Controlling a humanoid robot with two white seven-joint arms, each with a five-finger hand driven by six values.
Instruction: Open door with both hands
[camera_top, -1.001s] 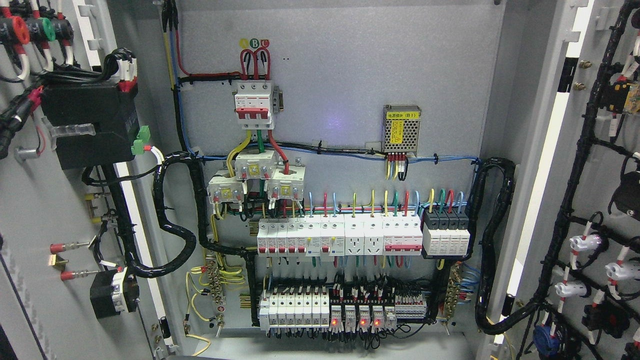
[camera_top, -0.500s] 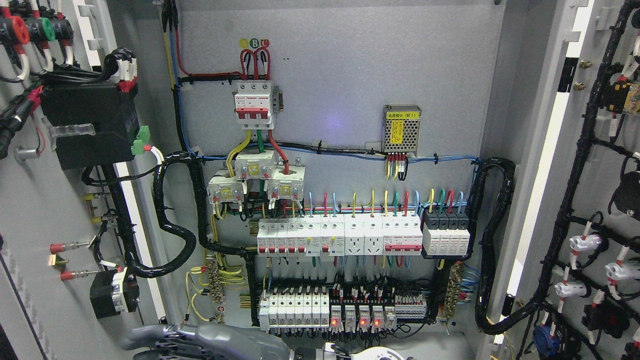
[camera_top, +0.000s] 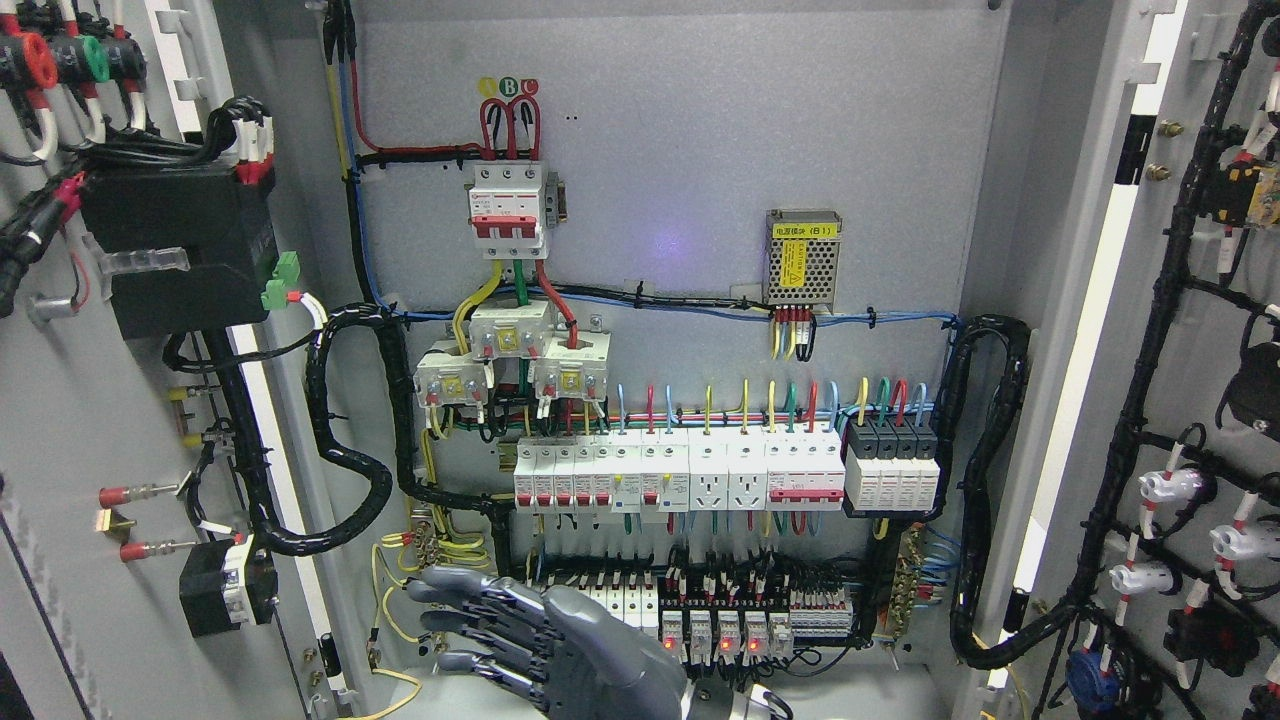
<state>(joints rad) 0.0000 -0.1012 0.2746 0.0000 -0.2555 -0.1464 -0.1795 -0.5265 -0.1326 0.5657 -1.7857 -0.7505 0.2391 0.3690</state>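
red-toggled breakers (camera_top: 509, 202), meshed power supply (camera_top: 803, 258)

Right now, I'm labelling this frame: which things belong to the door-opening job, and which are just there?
Job:
left door, swung open
right door, swung open
right robot hand, fingers spread, holding nothing

Just there:
breakers
power supply
black cable bundle

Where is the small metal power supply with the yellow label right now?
In the head view, the power supply is mounted on the cabinet's back panel, upper right of centre, just above the horizontal blue wire bundle.
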